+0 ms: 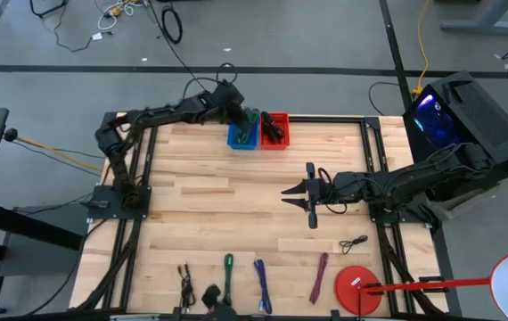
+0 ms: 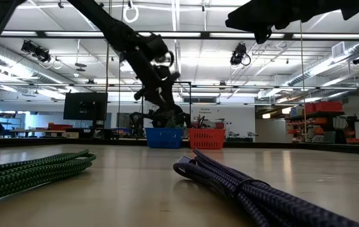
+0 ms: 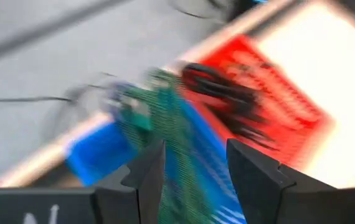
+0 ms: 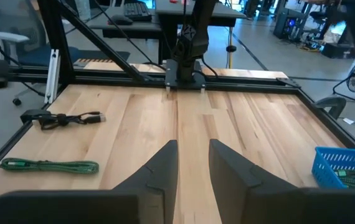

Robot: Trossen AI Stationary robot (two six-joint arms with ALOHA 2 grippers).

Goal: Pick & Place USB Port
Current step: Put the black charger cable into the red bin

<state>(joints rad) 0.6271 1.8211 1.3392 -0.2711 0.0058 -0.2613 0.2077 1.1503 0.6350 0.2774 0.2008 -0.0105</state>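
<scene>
L gripper (image 1: 247, 118): over the blue bin (image 1: 239, 138) at the table's far edge; jaws apart, nothing clamped. In the left wrist view the fingers (image 3: 149, 171) stand on either side of the green cable (image 3: 176, 134) w/ a gap each side.
Green cable: bundled, lying in/over the blue bin, partly above the rim; can't tell if fully settled.
Red bin (image 1: 276, 132): touching the blue bin on its R side; holds black cables (image 1: 272, 127).
R gripper (image 1: 300, 193): hovering mid-table, well apart from both bins; jaws part open, empty.
Near edge of table (image 1: 200, 205): row of bundled cables, incl. a second green cable (image 1: 228, 272), blue cable (image 1: 262, 283), purple cable (image 1: 319, 276), black cable (image 1: 354, 242).
Red disc (image 1: 357, 289): at near R corner.
</scene>
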